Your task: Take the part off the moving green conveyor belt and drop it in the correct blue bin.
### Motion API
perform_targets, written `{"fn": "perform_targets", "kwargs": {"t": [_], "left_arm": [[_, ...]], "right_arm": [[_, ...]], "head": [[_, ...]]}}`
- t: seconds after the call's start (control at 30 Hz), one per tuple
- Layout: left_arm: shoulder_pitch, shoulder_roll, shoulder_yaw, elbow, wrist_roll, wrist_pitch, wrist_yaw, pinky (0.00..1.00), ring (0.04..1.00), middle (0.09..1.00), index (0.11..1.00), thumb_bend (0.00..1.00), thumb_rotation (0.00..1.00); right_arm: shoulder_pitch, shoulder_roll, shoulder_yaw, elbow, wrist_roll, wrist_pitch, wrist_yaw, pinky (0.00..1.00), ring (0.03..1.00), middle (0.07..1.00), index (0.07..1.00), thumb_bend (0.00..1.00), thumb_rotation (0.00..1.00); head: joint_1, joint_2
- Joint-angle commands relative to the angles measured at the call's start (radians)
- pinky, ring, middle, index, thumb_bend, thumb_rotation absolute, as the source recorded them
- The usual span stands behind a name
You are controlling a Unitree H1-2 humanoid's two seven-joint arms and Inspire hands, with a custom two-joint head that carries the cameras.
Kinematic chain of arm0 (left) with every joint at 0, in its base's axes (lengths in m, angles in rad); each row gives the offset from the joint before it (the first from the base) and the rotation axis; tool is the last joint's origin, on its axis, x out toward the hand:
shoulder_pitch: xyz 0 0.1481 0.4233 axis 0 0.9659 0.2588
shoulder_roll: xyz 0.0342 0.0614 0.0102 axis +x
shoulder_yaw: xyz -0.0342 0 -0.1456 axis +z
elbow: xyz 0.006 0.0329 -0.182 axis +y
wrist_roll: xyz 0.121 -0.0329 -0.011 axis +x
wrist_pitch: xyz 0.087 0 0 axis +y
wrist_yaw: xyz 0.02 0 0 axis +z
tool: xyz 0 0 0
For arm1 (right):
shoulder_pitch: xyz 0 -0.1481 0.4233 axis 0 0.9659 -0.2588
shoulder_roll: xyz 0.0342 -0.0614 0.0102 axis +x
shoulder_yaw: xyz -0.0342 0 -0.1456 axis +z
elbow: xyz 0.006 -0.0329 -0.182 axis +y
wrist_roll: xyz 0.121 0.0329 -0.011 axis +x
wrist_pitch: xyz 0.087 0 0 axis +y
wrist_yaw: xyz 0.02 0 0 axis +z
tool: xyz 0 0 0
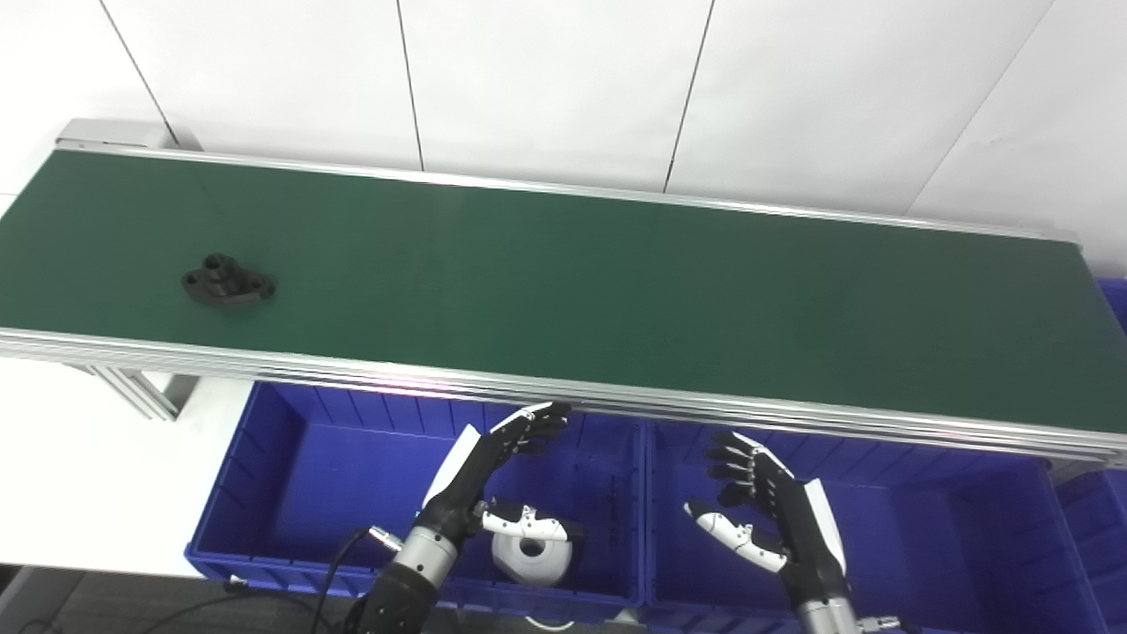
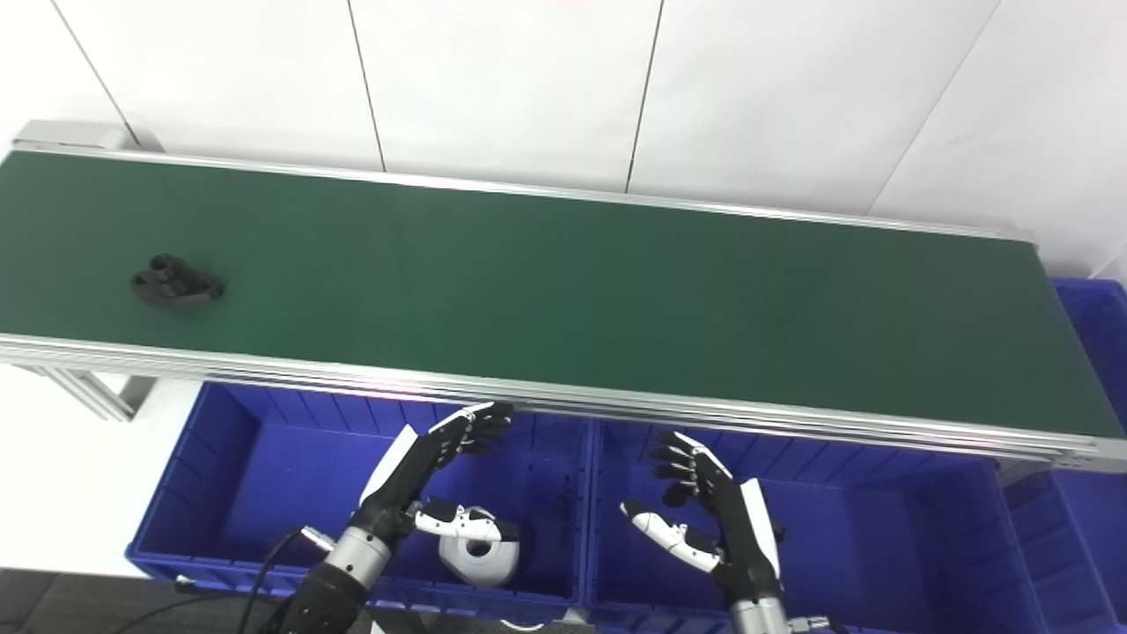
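White panelled wall, green conveyor belt (image 1: 563,282) running across — black part (image 1: 227,282) near its left end.
Left hand (image 1: 480,475) and right hand (image 1: 775,506) both spread wide, empty, over blue bins (image 1: 264,493) — white part (image 1: 531,556) in left bin.

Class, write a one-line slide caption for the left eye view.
Both open hands, left and right, wait over blue bins as a black part rides the belt.

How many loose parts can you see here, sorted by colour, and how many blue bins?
Black part on the green conveyor belt: 1
White part in the left blue bin: 1
Blue bins, counting the middle bin and the right-edge bin: 3
Total: 5
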Motion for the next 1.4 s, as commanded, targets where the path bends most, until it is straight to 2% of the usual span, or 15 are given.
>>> {"fn": "perform_targets", "kwargs": {"t": [0.0, 0.5, 0.6, 0.73, 0.77, 0.8, 0.83, 0.87, 0.93, 1.0, 1.07, 1.13, 1.2, 1.27, 1.37], "left_arm": [[-0.025, -0.021, -0.007, -0.013, 0.015, -0.033, 0.026, 0.74, 0.798, 0.816, 0.823, 0.71, 0.1], [-0.044, -0.044, -0.025, 0.017, 0.045, -0.028, 0.056, 0.74, 0.805, 0.822, 0.828, 0.7, 0.13], [-0.046, -0.046, -0.026, 0.033, 0.043, -0.043, 0.062, 0.74, 0.802, 0.822, 0.827, 0.7, 0.12], [-0.053, -0.052, -0.031, 0.07, 0.046, -0.066, 0.072, 0.75, 0.805, 0.82, 0.824, 0.71, 0.12], [-0.055, -0.057, -0.033, 0.081, 0.043, -0.068, 0.073, 0.75, 0.807, 0.822, 0.826, 0.7, 0.12], [-0.056, -0.06, -0.034, 0.089, 0.042, -0.07, 0.075, 0.76, 0.808, 0.823, 0.827, 0.7, 0.12], [-0.059, -0.067, -0.037, 0.102, 0.047, -0.071, 0.083, 0.76, 0.808, 0.824, 0.827, 0.7, 0.12], [-0.063, -0.074, -0.041, 0.115, 0.056, -0.072, 0.091, 0.76, 0.813, 0.831, 0.832, 0.7, 0.14], [-0.074, -0.084, -0.05, 0.147, 0.071, -0.078, 0.112, 0.76, 0.813, 0.832, 0.834, 0.7, 0.15], [-0.087, -0.091, -0.058, 0.178, 0.076, -0.084, 0.126, 0.76, 0.812, 0.831, 0.835, 0.7, 0.16], [-0.098, -0.096, -0.067, 0.202, 0.075, -0.087, 0.145, 0.76, 0.81, 0.83, 0.834, 0.7, 0.17], [-0.106, -0.098, -0.08, 0.222, 0.072, -0.087, 0.169, 0.75, 0.8, 0.818, 0.824, 0.71, 0.16], [-0.112, -0.097, -0.093, 0.235, 0.068, -0.087, 0.187, 0.75, 0.799, 0.815, 0.822, 0.71, 0.15], [-0.118, -0.097, -0.101, 0.246, 0.067, -0.087, 0.195, 0.76, 0.805, 0.821, 0.825, 0.71, 0.16], [-0.124, -0.094, -0.108, 0.256, 0.06, -0.087, 0.202, 0.76, 0.81, 0.826, 0.828, 0.7, 0.16]], "right_arm": [[-0.009, -0.017, -0.009, -0.008, 0.011, -0.063, 0.001, 0.63, 0.707, 0.75, 0.792, 0.57, 0.34], [-0.023, -0.059, -0.004, 0.02, 0.001, -0.069, -0.014, 0.61, 0.691, 0.74, 0.779, 0.56, 0.37], [-0.022, -0.059, -0.004, 0.028, 0.019, -0.068, -0.006, 0.62, 0.698, 0.742, 0.78, 0.55, 0.34], [-0.019, -0.067, -0.003, 0.039, 0.024, -0.071, -0.005, 0.62, 0.696, 0.741, 0.78, 0.55, 0.32], [-0.02, -0.068, -0.005, 0.044, 0.039, -0.071, -0.001, 0.62, 0.689, 0.74, 0.781, 0.55, 0.3], [-0.02, -0.07, -0.006, 0.047, 0.05, -0.071, 0.003, 0.61, 0.685, 0.74, 0.781, 0.55, 0.28], [-0.022, -0.077, -0.004, 0.054, 0.05, -0.071, 0.001, 0.61, 0.683, 0.74, 0.782, 0.55, 0.27], [-0.023, -0.084, -0.001, 0.062, 0.043, -0.071, -0.006, 0.6, 0.686, 0.748, 0.792, 0.52, 0.31], [-0.027, -0.094, 0.003, 0.079, 0.042, -0.071, -0.012, 0.59, 0.689, 0.756, 0.797, 0.5, 0.33], [-0.03, -0.096, 0.004, 0.091, -0.01, -0.071, -0.055, 0.62, 0.702, 0.759, 0.799, 0.47, 0.33], [-0.031, -0.098, 0.006, 0.1, -0.051, -0.071, -0.09, 0.68, 0.723, 0.755, 0.8, 0.42, 0.31], [-0.031, -0.095, 0.005, 0.103, -0.037, -0.07, -0.087, 0.72, 0.751, 0.766, 0.818, 0.37, 0.16], [-0.029, -0.09, 0.004, 0.103, -0.028, -0.069, -0.084, 0.73, 0.754, 0.768, 0.821, 0.36, 0.12], [-0.029, -0.089, 0.004, 0.105, -0.028, -0.07, -0.085, 0.74, 0.761, 0.771, 0.828, 0.35, 0.03], [-0.03, -0.086, 0.004, 0.105, -0.03, -0.07, -0.085, 0.75, 0.758, 0.772, 0.832, 0.34, 0.0]], "head": [[0.017, 0.001], [0.038, 0.0], [0.048, -0.04], [0.123, -0.071], [0.186, -0.091], [0.186, -0.091], [0.257, -0.114], [0.283, -0.124], [0.333, -0.147], [0.357, -0.162], [0.371, -0.174], [0.373, -0.18], [0.369, -0.185], [0.369, -0.185], [0.359, -0.185]]}}
